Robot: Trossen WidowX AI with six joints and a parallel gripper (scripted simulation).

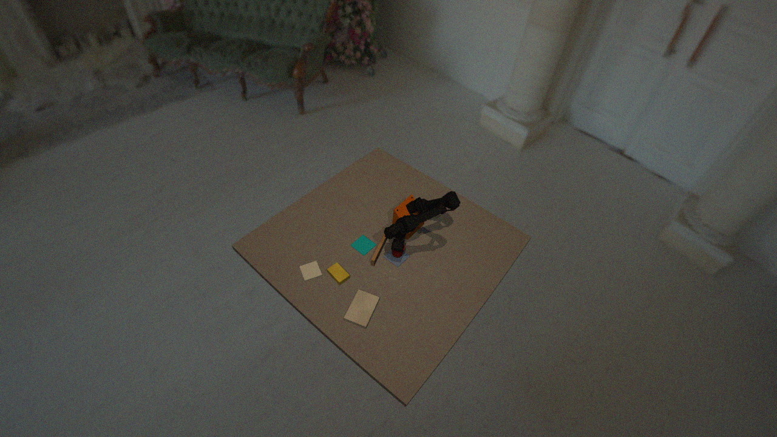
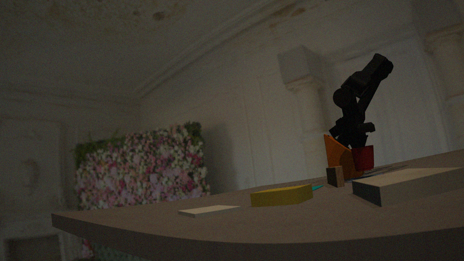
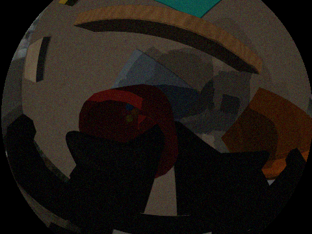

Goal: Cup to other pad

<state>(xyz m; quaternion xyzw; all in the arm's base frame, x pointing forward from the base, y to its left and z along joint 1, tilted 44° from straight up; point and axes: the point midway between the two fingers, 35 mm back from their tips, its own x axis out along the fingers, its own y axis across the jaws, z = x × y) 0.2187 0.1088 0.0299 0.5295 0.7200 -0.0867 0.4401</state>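
The red cup [image 1: 399, 253] [image 2: 362, 158] [image 3: 117, 113] is over the grey-blue pad [image 1: 395, 260] [image 3: 140, 71], at or just above its surface; I cannot tell whether it touches. Small marbles [image 3: 129, 110] show inside it. My gripper [image 1: 396, 246] [image 2: 356, 143] [image 3: 169, 125] comes down from above and is shut on the cup's rim wall, one finger inside and one outside. The teal pad [image 1: 362, 244] [image 2: 317, 187] lies to the left, beyond a wooden bar [image 1: 377, 251] [image 3: 173, 26] [image 2: 335, 176] that lies between the two pads.
An orange wedge-shaped block [image 1: 403, 207] [image 2: 337, 155] [image 3: 269, 130] stands right behind the cup. A yellow block [image 1: 337, 272] [image 2: 280, 195], a small cream tile [image 1: 310, 270] [image 2: 207, 210] and a larger cream slab [image 1: 361, 307] [image 2: 405, 183] lie nearer the board's [image 1: 434, 326] front edge.
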